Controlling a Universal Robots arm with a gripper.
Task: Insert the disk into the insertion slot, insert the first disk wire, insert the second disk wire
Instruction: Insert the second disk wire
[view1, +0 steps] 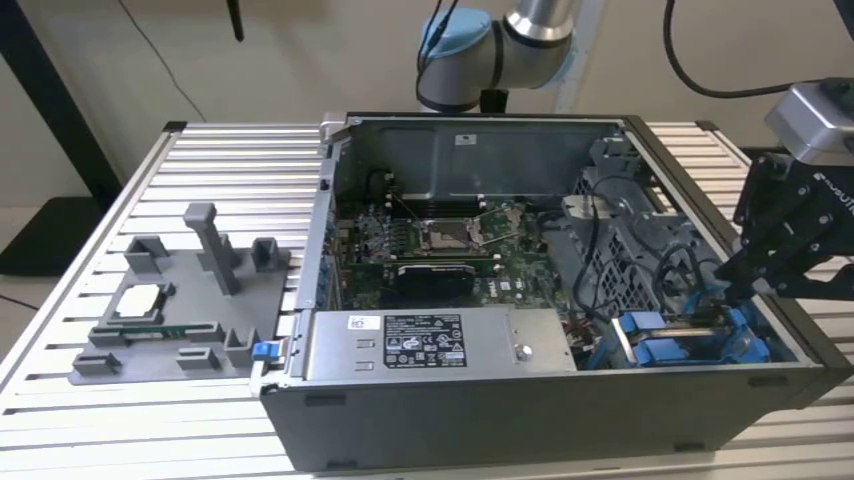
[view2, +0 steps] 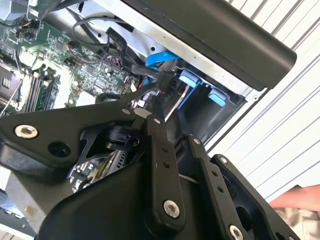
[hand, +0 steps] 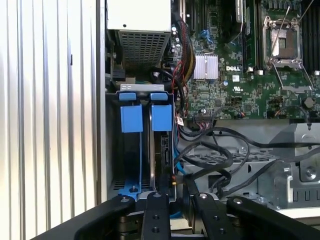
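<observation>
My gripper (view1: 731, 288) hangs over the drive cage at the front corner of the open computer case, on the exterior view's right. In the second wrist view its fingertips (view2: 161, 89) point toward a small black connector of a disk wire (view2: 156, 59), a blue cable arching above it. The insertion slot (hand: 134, 159) is a grey bay with blue tabs (hand: 161, 117). The disk (hand: 164, 155) stands edge-on in the neighbouring bay, in its blue carrier (view1: 657, 348). The gripper (hand: 172, 192) sits right at that disk's end.
A grey labelled power-supply box (view1: 427, 345) lies beside the cage, with the motherboard (view1: 441, 240) behind it. Black cables (hand: 215, 155) loop close to the cage. A grey fixture with parts (view1: 174, 300) stands on the slatted table. A hand (view2: 300, 197) shows beyond the case.
</observation>
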